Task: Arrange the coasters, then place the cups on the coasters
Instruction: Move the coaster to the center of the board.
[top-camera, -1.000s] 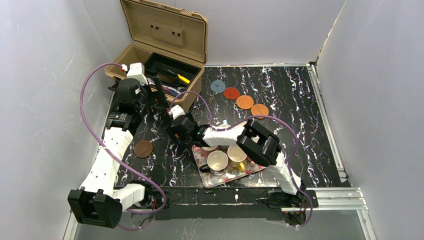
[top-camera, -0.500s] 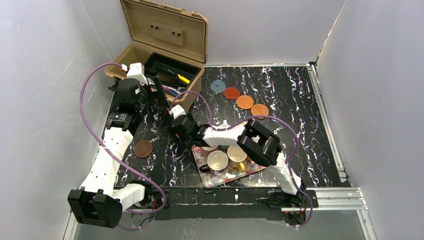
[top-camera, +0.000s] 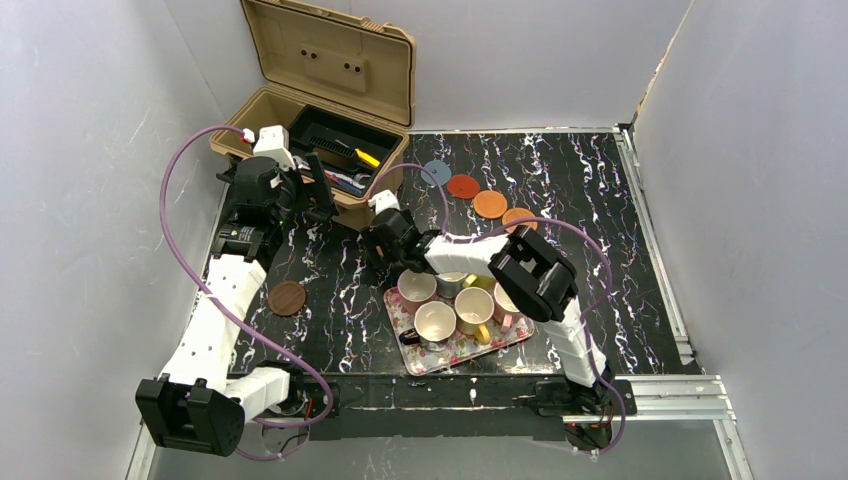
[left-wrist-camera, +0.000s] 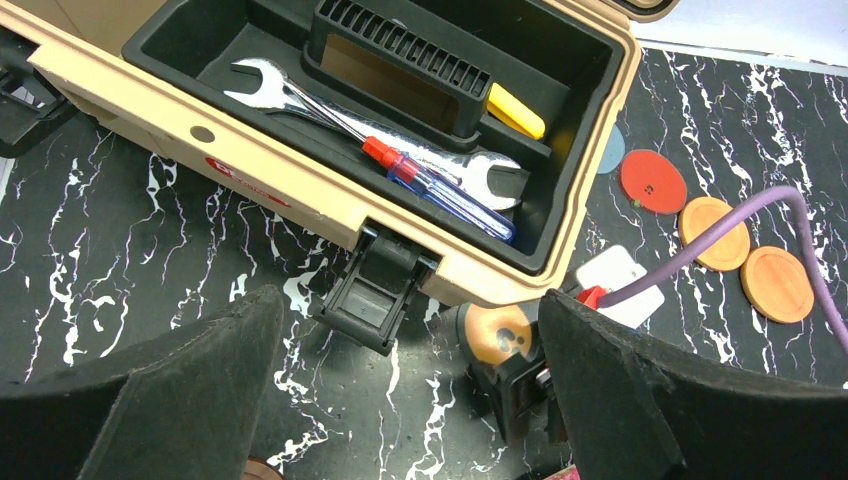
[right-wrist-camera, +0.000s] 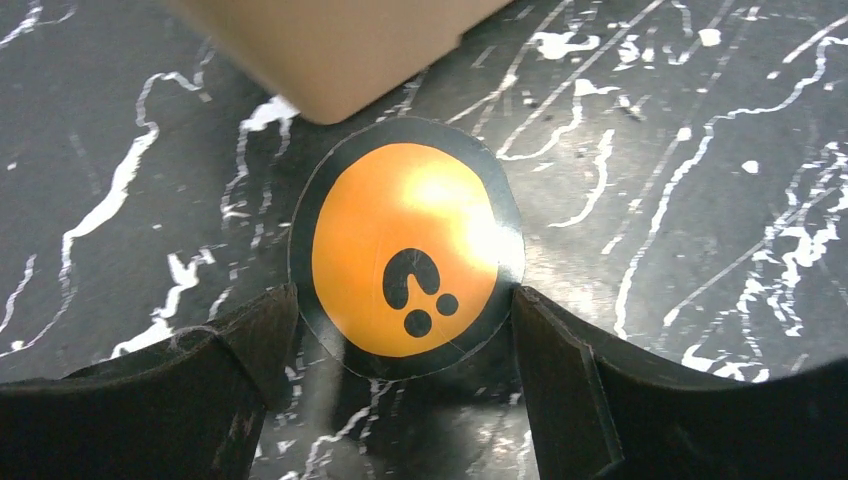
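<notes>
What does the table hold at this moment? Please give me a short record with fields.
left hand: open, empty, in front of the toolbox
right hand: closed, one finger on each side of the black-rimmed orange coaster, which it holds
coaster row: four discs in a diagonal line, beyond the tray
brown coaster: alone, left of the tray
cups: on the floral tray, none on a coaster

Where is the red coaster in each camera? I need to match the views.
Top external: red coaster, second from left in the far row, right of the toolbox.
Left wrist: right side, beyond the toolbox's end.
Right wrist: not in view.
Shared landmark: the tan toolbox; its corner shows at the right wrist view's top.
</notes>
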